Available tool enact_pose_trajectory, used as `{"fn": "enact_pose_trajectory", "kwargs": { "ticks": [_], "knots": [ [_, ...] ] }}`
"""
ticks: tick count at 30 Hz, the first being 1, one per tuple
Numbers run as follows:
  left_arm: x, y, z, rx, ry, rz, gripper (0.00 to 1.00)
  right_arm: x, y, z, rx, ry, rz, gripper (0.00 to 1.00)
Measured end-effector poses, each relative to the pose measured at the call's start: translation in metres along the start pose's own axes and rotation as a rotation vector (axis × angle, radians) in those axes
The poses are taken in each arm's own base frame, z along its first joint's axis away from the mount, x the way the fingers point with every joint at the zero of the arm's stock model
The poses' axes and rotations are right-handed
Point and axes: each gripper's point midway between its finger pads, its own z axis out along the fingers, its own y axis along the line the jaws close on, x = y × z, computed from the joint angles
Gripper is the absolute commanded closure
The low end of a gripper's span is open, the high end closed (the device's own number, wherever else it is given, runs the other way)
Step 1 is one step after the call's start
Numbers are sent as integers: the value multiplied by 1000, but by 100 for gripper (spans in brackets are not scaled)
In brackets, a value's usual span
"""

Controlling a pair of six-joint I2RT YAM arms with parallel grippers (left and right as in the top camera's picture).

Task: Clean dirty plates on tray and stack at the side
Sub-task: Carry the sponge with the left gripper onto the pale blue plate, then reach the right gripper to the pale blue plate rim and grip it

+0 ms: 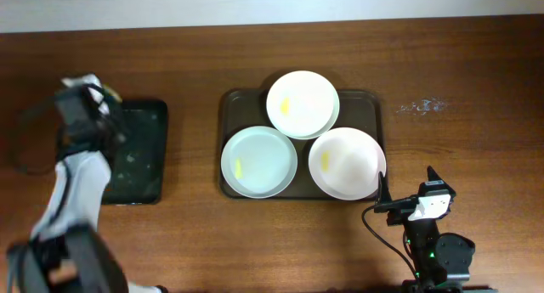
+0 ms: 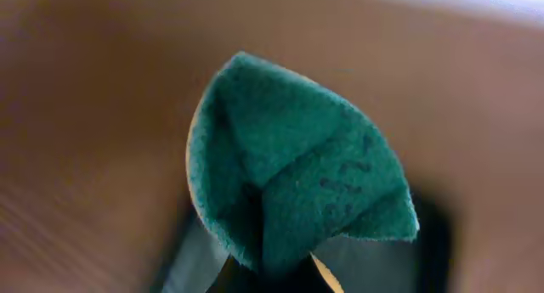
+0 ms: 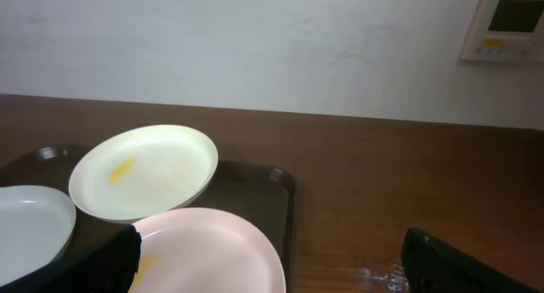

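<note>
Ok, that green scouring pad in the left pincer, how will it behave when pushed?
Probably soft and floppy: the green scouring pad is folded over where the left pincer pinches it. Its fuzzy, fibrous face suggests it will drag rather than slip. Likely light, since it stands up unsupported above the pinch.

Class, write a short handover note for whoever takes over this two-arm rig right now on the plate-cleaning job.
Left gripper: shut on a folded green sponge, over the small black tray, away from the plates.
Right gripper: open, empty, by the brown tray's right end.
Plates: all four on the brown tray: back plate with another under it, left plate, right plate, each showing a yellow smear.
Done: sponge in hand.
Left: wipe all four plates, then stack them at the side.
</note>
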Motion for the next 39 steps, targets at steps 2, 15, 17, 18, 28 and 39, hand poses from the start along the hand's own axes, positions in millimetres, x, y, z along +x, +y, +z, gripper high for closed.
{"fn": "enact_pose_trajectory", "kwargs": {
  "ticks": [2, 15, 17, 18, 28, 39],
  "knots": [
    [70, -3, 29, 3, 206, 17, 100, 0, 0, 0, 0, 0, 0, 2],
    [9, -229, -200, 913, 147, -115, 100, 0, 0, 0, 0, 2, 1, 2],
    [73, -281, -187, 860, 325, -7, 100, 0, 0, 0, 0, 1, 1, 2],
    [108, -295, -169, 767, 399, 44, 100, 0, 0, 0, 0, 2, 0, 2],
    [190, -303, -95, 466, 585, -30, 38, 0, 0, 0, 0, 2, 1, 2],
    [71, -235, -168, 564, 343, -139, 1, -141, 77, -65, -516, -570, 68, 2]
  ]
}}
